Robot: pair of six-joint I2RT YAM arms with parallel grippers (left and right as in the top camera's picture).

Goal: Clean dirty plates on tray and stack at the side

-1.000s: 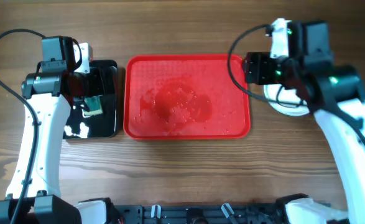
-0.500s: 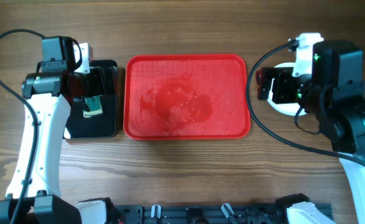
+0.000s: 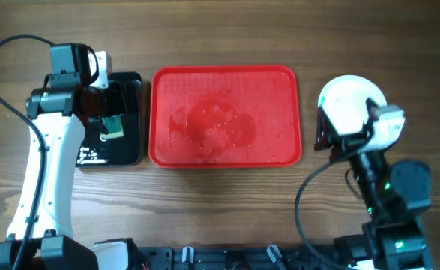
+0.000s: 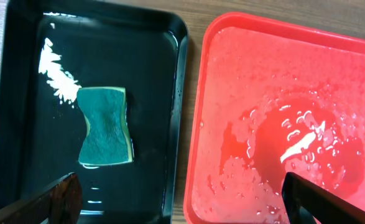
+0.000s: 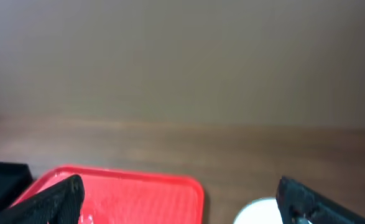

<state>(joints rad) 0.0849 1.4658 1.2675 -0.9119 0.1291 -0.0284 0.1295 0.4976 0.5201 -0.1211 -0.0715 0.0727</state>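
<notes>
Right gripper [image 5: 181,204]: your jaws stand wide apart with nothing between them. The wrist camera looks level across the table [image 3: 220,202], not down at it.
Plates [image 3: 348,101]: they sit upper right in the overhead frame, on the table just right of the tray [image 3: 268,94] and just above your right gripper. Only one white face shows, so you cannot count what lies beneath.
Why there: this reads as the side stack, set off the wet tray so clean ware stays dry.
Left gripper [image 4: 182,208]: your fingers are spread and empty, hanging over the seam between the black tray [image 4: 151,74] and the tray.
Sponge [image 4: 105,126]: it lies flat in the black tray, partly under your left gripper, untouched.
Tray: centre frame, wet, no plate on it.
Stage: you look finished, or nearly.
</notes>
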